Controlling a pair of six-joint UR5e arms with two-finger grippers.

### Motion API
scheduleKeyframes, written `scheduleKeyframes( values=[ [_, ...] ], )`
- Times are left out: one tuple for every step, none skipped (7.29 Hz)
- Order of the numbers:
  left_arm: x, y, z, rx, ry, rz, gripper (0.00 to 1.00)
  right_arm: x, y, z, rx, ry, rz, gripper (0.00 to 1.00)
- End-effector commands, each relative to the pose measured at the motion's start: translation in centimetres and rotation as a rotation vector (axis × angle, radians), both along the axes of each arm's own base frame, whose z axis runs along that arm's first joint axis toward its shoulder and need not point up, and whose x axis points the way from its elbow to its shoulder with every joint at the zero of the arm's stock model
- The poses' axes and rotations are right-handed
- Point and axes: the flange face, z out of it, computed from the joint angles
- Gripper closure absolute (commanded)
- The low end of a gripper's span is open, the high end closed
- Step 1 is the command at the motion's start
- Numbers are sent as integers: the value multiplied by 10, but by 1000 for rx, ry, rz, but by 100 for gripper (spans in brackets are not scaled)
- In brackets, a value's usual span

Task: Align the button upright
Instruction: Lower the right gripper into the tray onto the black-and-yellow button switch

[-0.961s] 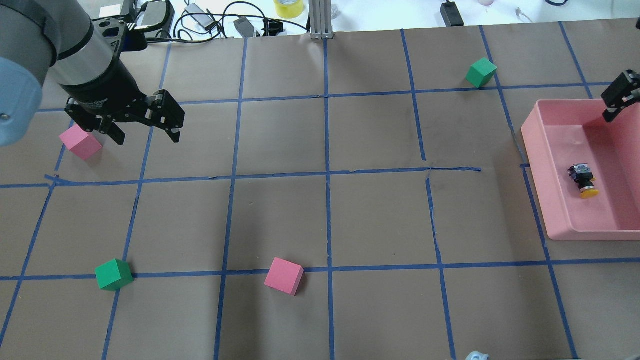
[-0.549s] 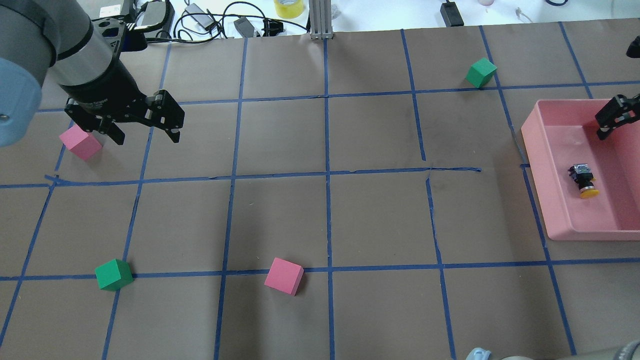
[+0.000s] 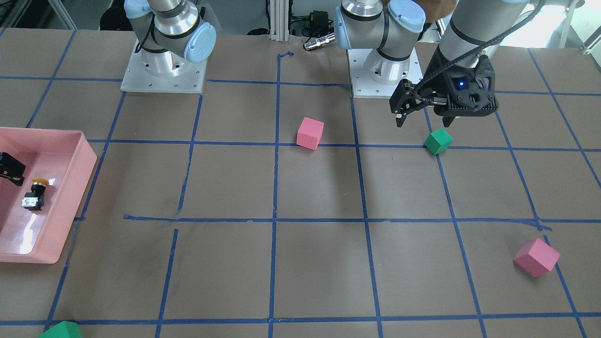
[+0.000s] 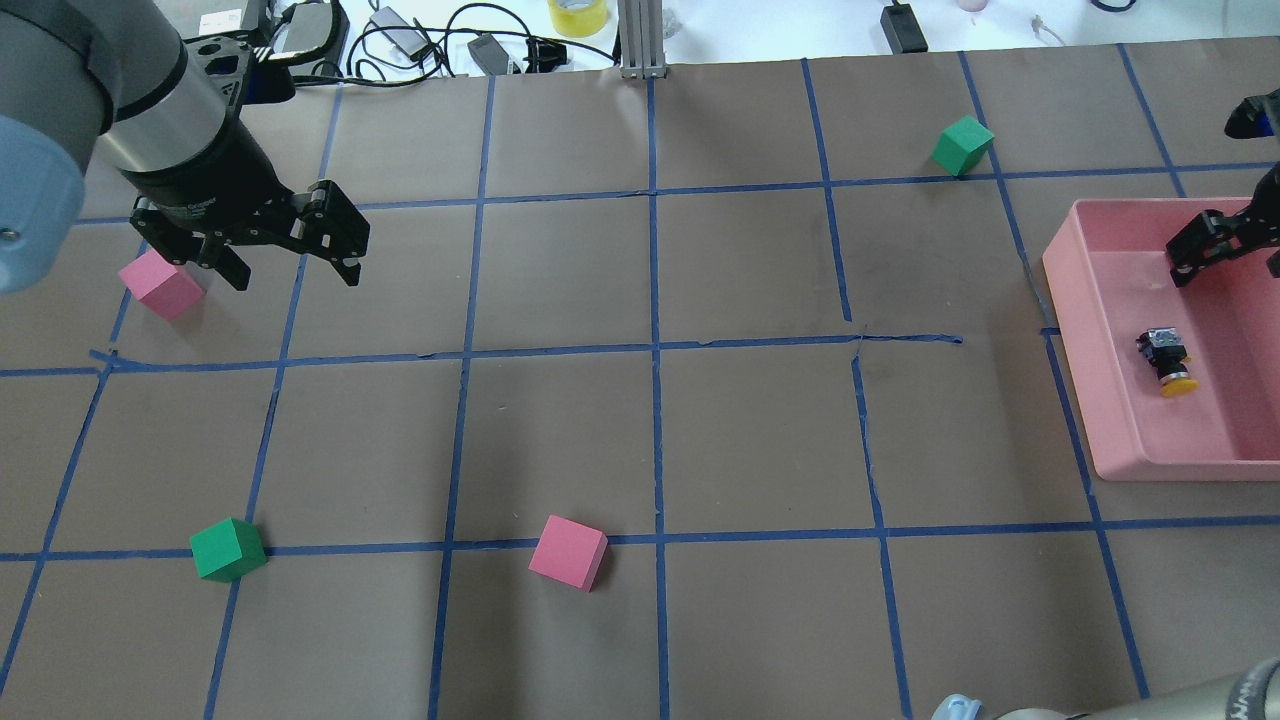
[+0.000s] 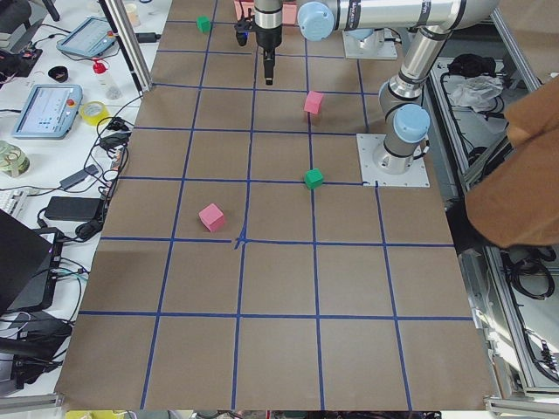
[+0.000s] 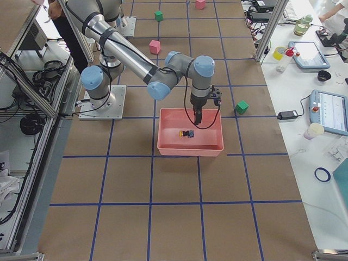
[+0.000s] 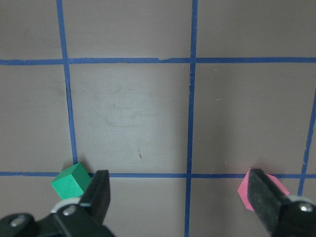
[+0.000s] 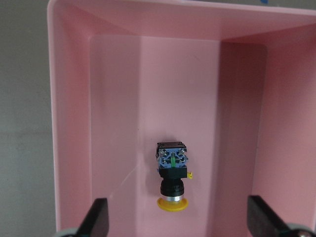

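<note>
The button [image 4: 1165, 362] lies on its side on the floor of the pink tray [image 4: 1070, 300], with its yellow cap toward the robot and its terminal base away. It also shows in the right wrist view [image 8: 173, 180] and in the front view [image 3: 34, 193]. My right gripper [image 8: 180, 227] hangs open and empty above the tray, and the button lies ahead of it, centred on the gap between its fingers. Only one of its fingers [image 4: 1195, 250] shows overhead. My left gripper [image 4: 293, 275] is open and empty, raised over the left of the table, near the robot's side.
A pink cube [image 4: 160, 285] lies at the table's far left. A green cube [image 4: 228, 550] and a second pink cube [image 4: 568, 552] lie near the robot's side. Another green cube [image 4: 962, 145] lies at the far side, left of the tray. Cables and tape sit beyond the far edge.
My right gripper has moved further over the tray, closer to the button, and has turned. The left arm and the button have not moved.
</note>
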Motion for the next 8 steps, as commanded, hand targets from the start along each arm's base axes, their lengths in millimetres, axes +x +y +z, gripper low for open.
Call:
scheduleKeyframes(
  values=[
    [0,0,0,1,0,0,0,-20,11,-5,18,-8,4,0],
    [0,0,0,-1,0,0,0,-20,12,-6,22,-12,7,0],
    [0,0,0,-1,0,0,0,-19,11,-7,18,-17,6,0],
    [0,0,0,-2,1,0,0,-20,11,-13,22,-27,5,0],
    [0,0,0,-1,0,0,0,-22,8,-26,28,-40,-13,0],
    [0,0,0,-1,0,0,0,-15,5,-38,12,-104,-57,0],
    [0,0,0,-1,0,0,0,-11,8,-51,3,-132,-54,0],
    [0,0,0,-1,0,0,0,-14,4,-62,-38,-100,-48,0]
  ],
)
